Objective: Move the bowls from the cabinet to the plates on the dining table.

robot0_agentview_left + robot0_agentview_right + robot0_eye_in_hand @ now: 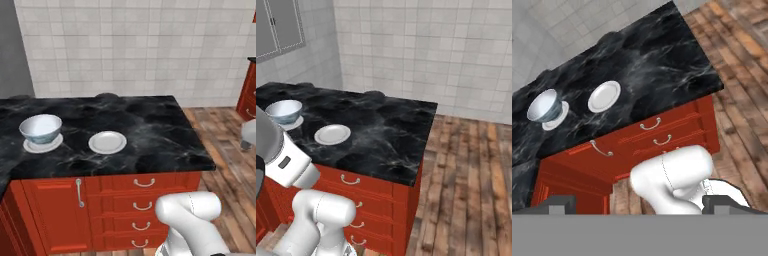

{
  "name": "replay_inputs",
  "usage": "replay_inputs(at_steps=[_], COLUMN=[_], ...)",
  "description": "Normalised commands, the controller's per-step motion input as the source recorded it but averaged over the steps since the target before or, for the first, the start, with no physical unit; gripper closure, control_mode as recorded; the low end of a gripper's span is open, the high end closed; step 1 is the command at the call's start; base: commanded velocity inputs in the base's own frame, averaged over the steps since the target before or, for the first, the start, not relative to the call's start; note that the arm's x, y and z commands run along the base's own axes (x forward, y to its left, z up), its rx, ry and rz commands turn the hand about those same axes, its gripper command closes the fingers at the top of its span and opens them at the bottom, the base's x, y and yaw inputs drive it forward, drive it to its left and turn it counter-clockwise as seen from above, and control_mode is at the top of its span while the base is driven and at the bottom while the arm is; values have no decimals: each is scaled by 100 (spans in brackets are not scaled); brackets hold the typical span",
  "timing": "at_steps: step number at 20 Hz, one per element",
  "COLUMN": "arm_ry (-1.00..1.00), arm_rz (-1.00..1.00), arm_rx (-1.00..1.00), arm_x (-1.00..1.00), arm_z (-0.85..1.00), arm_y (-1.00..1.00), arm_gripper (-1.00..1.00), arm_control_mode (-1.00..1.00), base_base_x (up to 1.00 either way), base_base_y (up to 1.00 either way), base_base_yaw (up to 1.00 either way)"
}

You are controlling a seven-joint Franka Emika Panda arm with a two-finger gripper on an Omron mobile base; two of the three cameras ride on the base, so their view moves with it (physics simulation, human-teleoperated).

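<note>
Blue-patterned bowl (40, 128) sits on one plate (43, 145); second plate (107, 142) beside it on the counter (150, 135) is bare. Gripper (634, 204) open, empty, raised and drawn back, both plates well ahead of it. Judgement: fetch the wooden bowl next; approach level and centre it on the bare plate.

A home kitchen, rendered rather than filmed. A black marble counter (150, 130) sits on red drawer fronts (142, 205) with curved silver handles, and holds a bowl (41, 128) on one white plate beside a bare plate (107, 142). Pale wall tiles (140, 45) rise behind it, and plank flooring (471, 185) runs alongside.
</note>
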Motion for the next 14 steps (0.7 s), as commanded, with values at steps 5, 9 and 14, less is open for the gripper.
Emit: replay_inputs(at_steps=[5, 9, 14], arm_ry=[0, 0, 0], arm_rz=[0, 0, 0], arm_rx=[0, 0, 0], arm_x=[0, 0, 0], arm_z=[0, 0, 0], arm_y=[0, 0, 0], arm_gripper=[-100, -100, -100], arm_control_mode=[100, 100, 100], base_base_x=[-30, -3, 16], base_base_y=[-86, -68, -69], base_base_yaw=[-18, -33, -42])
